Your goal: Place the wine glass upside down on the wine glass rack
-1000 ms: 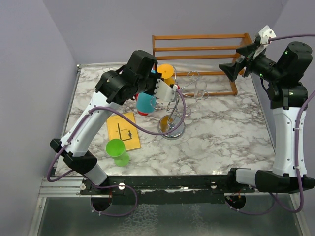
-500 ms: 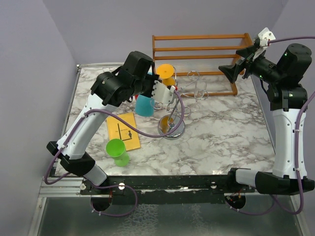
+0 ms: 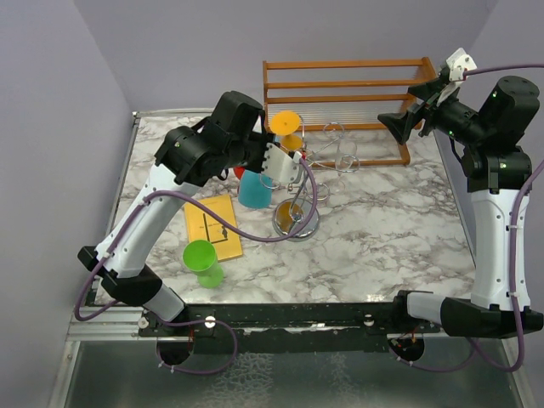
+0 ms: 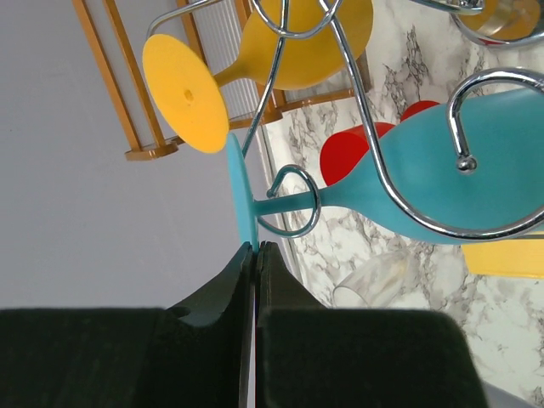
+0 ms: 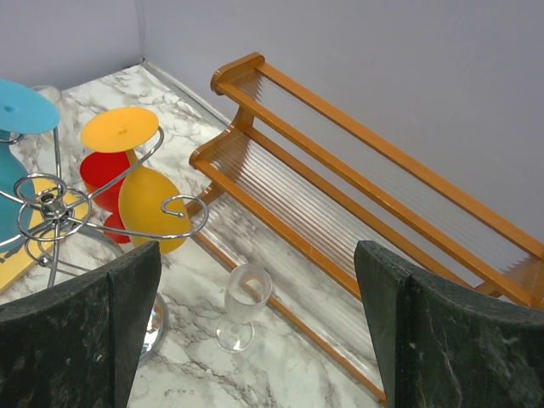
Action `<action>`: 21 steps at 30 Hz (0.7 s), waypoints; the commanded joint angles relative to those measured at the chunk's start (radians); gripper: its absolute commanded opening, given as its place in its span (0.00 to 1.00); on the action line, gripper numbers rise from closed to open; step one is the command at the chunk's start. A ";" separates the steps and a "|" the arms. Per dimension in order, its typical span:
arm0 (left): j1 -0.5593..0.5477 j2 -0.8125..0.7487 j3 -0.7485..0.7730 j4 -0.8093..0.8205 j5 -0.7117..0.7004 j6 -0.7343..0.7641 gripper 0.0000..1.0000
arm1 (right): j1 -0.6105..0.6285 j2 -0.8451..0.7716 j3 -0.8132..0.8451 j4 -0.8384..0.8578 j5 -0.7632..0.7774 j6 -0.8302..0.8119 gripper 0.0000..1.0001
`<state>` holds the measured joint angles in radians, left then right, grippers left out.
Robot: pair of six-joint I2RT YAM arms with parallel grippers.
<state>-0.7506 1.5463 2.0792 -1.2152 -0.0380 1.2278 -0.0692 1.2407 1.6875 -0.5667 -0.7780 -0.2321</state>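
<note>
A teal wine glass [image 3: 253, 189] hangs upside down, its stem inside a curled arm of the silver wire rack [image 3: 295, 219]. My left gripper [image 3: 274, 166] is shut on the rim of the glass's foot. In the left wrist view the fingertips [image 4: 255, 248] pinch the teal foot [image 4: 240, 195], and a rack wire [image 4: 464, 163] wraps the teal stem. An orange glass [image 3: 286, 123] hangs upside down on the rack. My right gripper [image 3: 399, 127] is open and empty, held high over the right end of the wooden shelf.
A brown wooden slatted shelf [image 3: 340, 85] stands at the back. A clear glass [image 5: 242, 306] stands upright in front of it. A red glass [image 3: 240, 172] is behind the teal one. A green cup [image 3: 202, 257] and a yellow card [image 3: 212, 225] lie at front left.
My left gripper has turned and lowered the teal glass from tilted to hanging bowl-down on the rack arm. The right arm has barely moved.
</note>
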 commanded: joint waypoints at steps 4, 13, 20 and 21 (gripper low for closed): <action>-0.007 -0.028 -0.033 -0.001 0.044 -0.023 0.02 | -0.004 -0.017 -0.008 0.019 0.013 -0.004 0.95; -0.007 -0.030 -0.052 -0.003 0.048 -0.035 0.12 | -0.004 -0.020 -0.023 0.023 0.023 -0.010 0.95; -0.007 -0.035 -0.044 -0.012 0.074 -0.047 0.15 | -0.004 -0.024 -0.033 0.024 0.025 -0.012 0.96; -0.007 -0.036 -0.043 -0.014 0.078 -0.050 0.16 | -0.004 -0.024 -0.032 0.024 0.024 -0.012 0.96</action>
<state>-0.7506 1.5391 2.0296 -1.2034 -0.0109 1.1995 -0.0692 1.2373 1.6596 -0.5644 -0.7773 -0.2340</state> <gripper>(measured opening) 0.150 0.954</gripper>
